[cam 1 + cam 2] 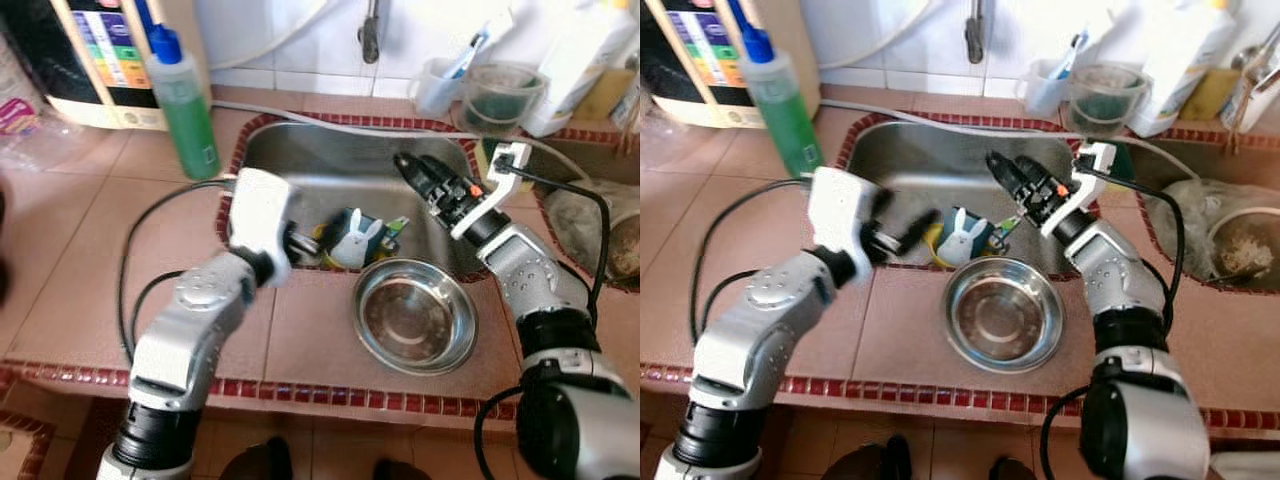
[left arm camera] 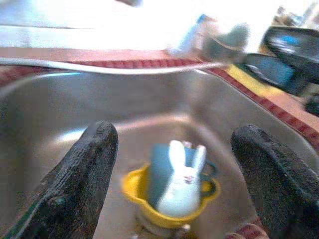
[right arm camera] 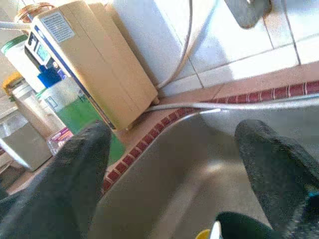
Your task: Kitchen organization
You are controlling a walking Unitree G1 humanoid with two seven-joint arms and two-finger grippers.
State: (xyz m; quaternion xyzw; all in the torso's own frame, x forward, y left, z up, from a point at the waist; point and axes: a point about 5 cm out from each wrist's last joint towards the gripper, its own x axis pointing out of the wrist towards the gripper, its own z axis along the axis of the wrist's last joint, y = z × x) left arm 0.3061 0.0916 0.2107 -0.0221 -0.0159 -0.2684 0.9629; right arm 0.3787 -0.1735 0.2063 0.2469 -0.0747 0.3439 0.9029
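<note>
In the steel sink (image 1: 330,165) lies a teal mug with a white rabbit figure (image 1: 356,238), tucked into a yellow cup (image 2: 142,196). A round steel bowl (image 1: 415,316) rests on the tiled counter just in front of the sink. My left gripper (image 1: 303,246) hangs over the sink's front left edge, open, pointing at the rabbit mug (image 2: 179,181) and a short way from it. Above the right part of the basin my right gripper (image 1: 408,166) is open with nothing between its fingers.
A green soap bottle (image 1: 186,105) and a beige appliance (image 1: 105,55) stand at the back left. The faucet (image 1: 370,30) and a grey hose (image 1: 330,120) run behind the sink. Plastic cups (image 1: 500,95) sit at the back right, beside a second basin (image 1: 600,235) with a bag.
</note>
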